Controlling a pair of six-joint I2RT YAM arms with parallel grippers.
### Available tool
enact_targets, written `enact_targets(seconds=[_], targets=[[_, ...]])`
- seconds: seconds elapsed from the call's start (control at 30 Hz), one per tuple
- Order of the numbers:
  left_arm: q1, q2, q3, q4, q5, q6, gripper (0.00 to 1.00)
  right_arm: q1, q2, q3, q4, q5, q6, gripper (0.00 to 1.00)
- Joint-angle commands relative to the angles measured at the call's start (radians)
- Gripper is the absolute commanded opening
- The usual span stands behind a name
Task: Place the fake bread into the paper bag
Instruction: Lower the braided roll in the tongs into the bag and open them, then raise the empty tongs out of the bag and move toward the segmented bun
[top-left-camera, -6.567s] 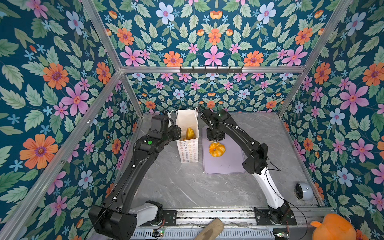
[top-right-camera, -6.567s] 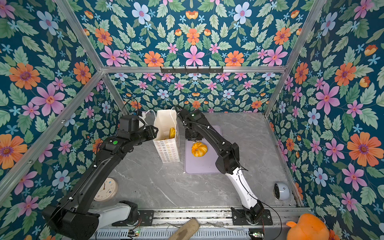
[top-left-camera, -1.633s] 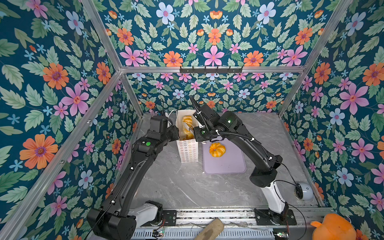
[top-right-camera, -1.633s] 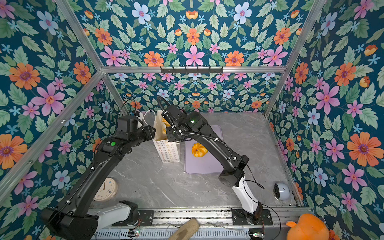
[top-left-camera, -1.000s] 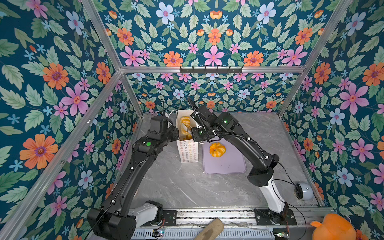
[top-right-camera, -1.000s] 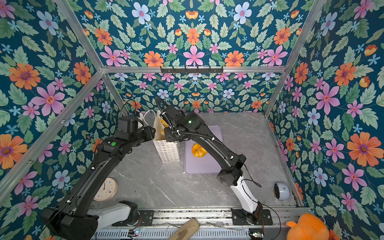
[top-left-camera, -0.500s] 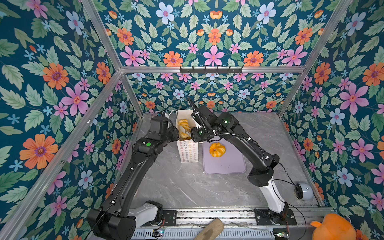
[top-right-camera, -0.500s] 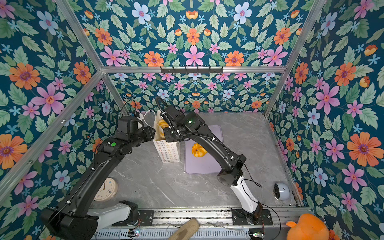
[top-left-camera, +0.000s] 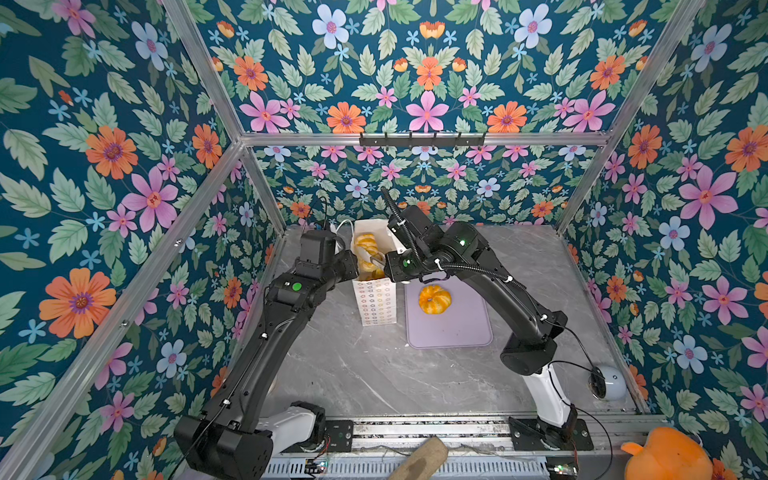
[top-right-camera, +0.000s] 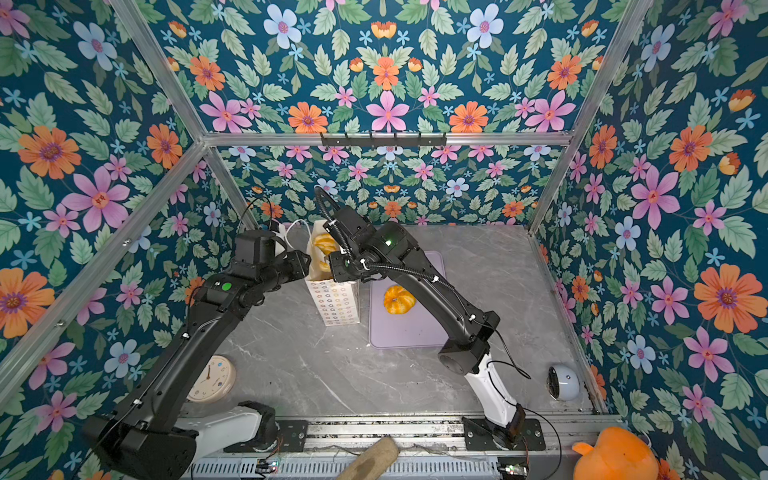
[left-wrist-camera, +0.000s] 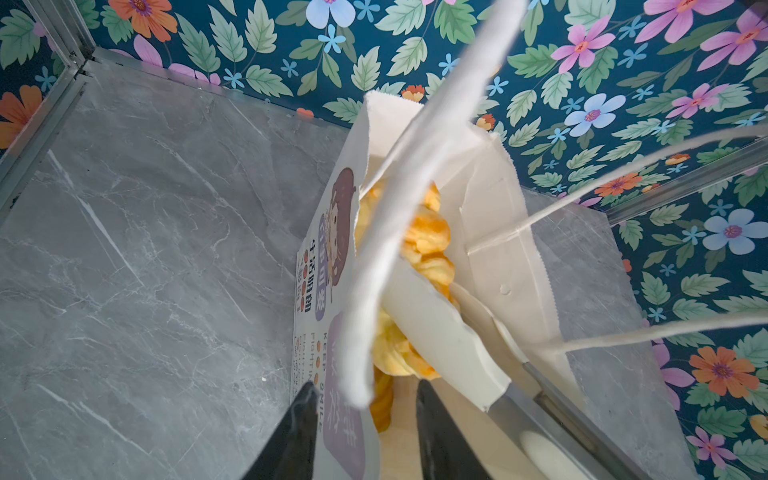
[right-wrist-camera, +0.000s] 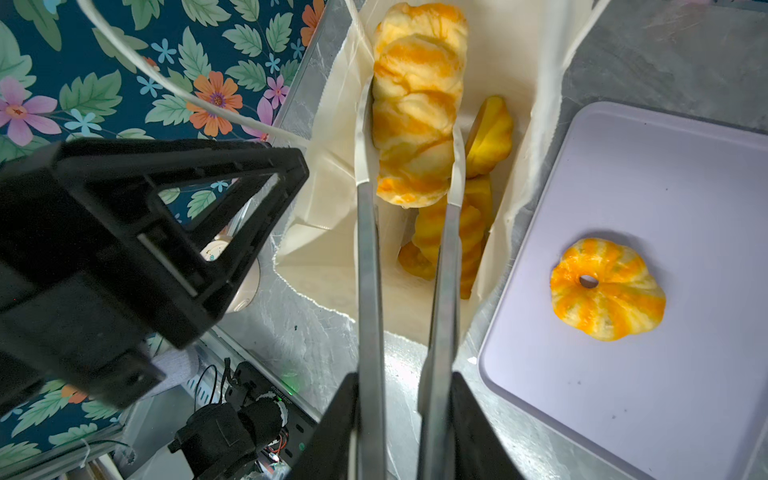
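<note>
Segmented loaf (right-wrist-camera: 415, 104) hangs at the mouth of the paper bag (top-left-camera: 376, 303), toward its 12 o'clock end in a top view. It is pinched between narrow tongs (right-wrist-camera: 368, 270), which the right gripper (right-wrist-camera: 405, 419) squeezes. Other pastries (right-wrist-camera: 453, 232) are piled below.

Risk: the loaf lands on the pile, sticks up and tips over the rim. Tongs pulling out could snag paper or cord and tilt the bag. The left gripper (left-wrist-camera: 361, 415), at 9 o'clock with jaws apart, only straddles the wall.

Ring bun (top-left-camera: 434, 299) lies at 3 o'clock on the mat (top-left-camera: 449, 332).
</note>
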Motion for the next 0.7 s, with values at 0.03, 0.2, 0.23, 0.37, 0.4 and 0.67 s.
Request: enact_targets(seconds=[0.03, 0.2, 0.23, 0.37, 0.4, 0.67], targets=[[0.002, -0.012, -0.004, 0.013, 0.018, -0.004, 0.41, -0.001, -0.009, 0.006, -0.004, 0.001, -0.016, 0.34], [0.002, -0.009, 0.002, 0.012, 0.017, -0.004, 0.41, 0.000, -0.008, 0.008, -0.004, 0.006, -0.024, 0.37], [0.002, -0.008, 0.004, 0.012, 0.017, -0.004, 0.41, 0.001, -0.009, 0.009, -0.004, 0.007, -0.025, 0.37], [0.002, -0.004, 0.011, 0.011, 0.017, -0.004, 0.41, 0.000, -0.009, 0.009, -0.012, 0.017, -0.031, 0.38], [0.002, -0.003, 0.010, 0.012, 0.017, -0.004, 0.40, 0.001, -0.010, 0.010, -0.016, 0.020, -0.032, 0.38], [0.002, 0.003, 0.002, 0.017, 0.018, -0.003, 0.40, 0.000, -0.035, 0.023, -0.027, 0.020, -0.038, 0.38]])
